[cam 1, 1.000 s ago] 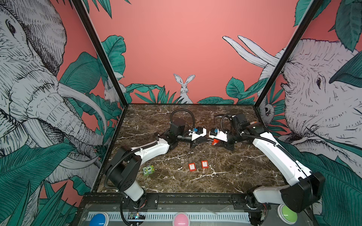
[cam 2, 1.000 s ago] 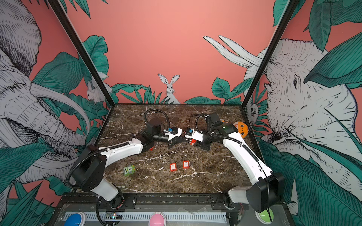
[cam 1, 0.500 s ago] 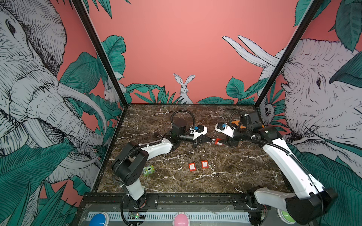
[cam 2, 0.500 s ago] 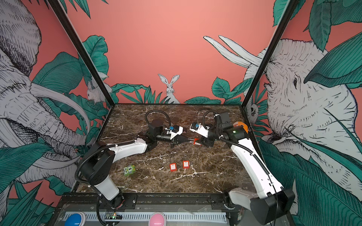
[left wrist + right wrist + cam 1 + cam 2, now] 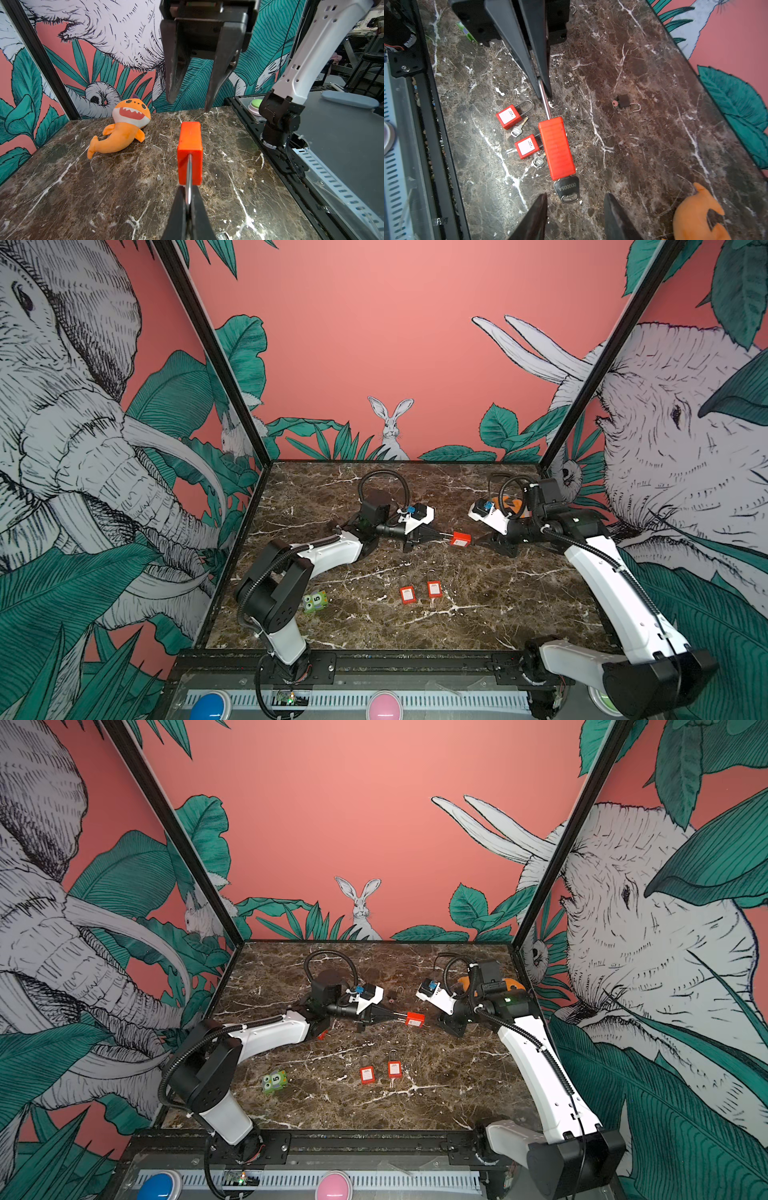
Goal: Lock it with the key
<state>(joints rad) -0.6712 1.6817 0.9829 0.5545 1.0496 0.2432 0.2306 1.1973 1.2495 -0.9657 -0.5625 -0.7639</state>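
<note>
A red padlock [image 5: 460, 539] [image 5: 414, 1019] hangs level above the marble table. My left gripper [image 5: 188, 193] is shut on its steel shackle [image 5: 545, 99]. The key [image 5: 568, 190] sticks out of the lock body's far end, its black head showing in the right wrist view. My right gripper [image 5: 575, 196] is open, with one finger on each side of the key head and a gap to both. In both top views it sits just right of the lock [image 5: 484, 540] [image 5: 440, 1021]. The left wrist view shows the lock body [image 5: 190, 151] end-on, with the right gripper [image 5: 189, 106] beyond it.
Two small red padlocks [image 5: 407, 595] [image 5: 434, 589] with keys lie on the table below the held lock. A small black padlock [image 5: 624, 101] lies toward the back. An orange shark plush [image 5: 124, 126] rests at the back right and a green toy [image 5: 315, 600] at the front left.
My right gripper, shut at the lock's key end a second ago, has opened and drawn back to the right. The left gripper still holds the shackle, shifted slightly left.
</note>
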